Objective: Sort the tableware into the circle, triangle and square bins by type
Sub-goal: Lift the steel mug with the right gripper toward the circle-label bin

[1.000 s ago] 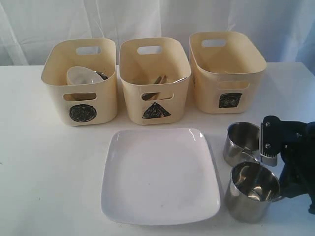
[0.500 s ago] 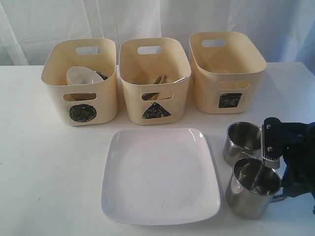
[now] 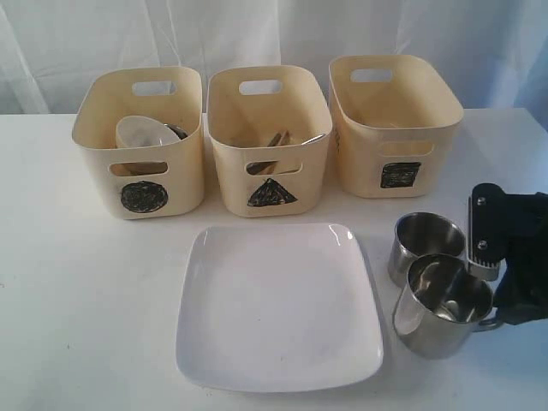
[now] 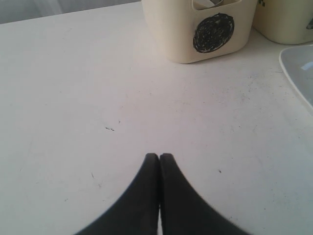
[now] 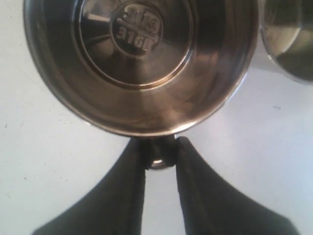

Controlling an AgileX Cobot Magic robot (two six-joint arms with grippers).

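Note:
My right gripper (image 5: 159, 144) is shut on the handle of a steel mug (image 5: 139, 63), which hangs slightly tilted just above the table (image 3: 441, 301). The second steel mug (image 3: 424, 244) stands right behind it, also seen in the right wrist view (image 5: 288, 39). A large white square plate (image 3: 278, 304) lies in the middle of the table. The circle bin (image 3: 141, 158) holds a white bowl (image 3: 145, 133) with a steel bowl's rim behind it. Cutlery and chopsticks (image 3: 278, 141) lie in the triangle bin (image 3: 270, 171). My left gripper (image 4: 159, 155) is shut and empty over bare table.
The square bin (image 3: 394, 128) stands at the back right, behind the mugs. In the left wrist view the circle bin (image 4: 195, 29) is ahead and the plate's edge (image 4: 301, 68) shows at one side. A white curtain hangs behind the table.
The right gripper has narrowed onto the near mug's handle and lifted it a little, straight up. The left gripper has not moved.

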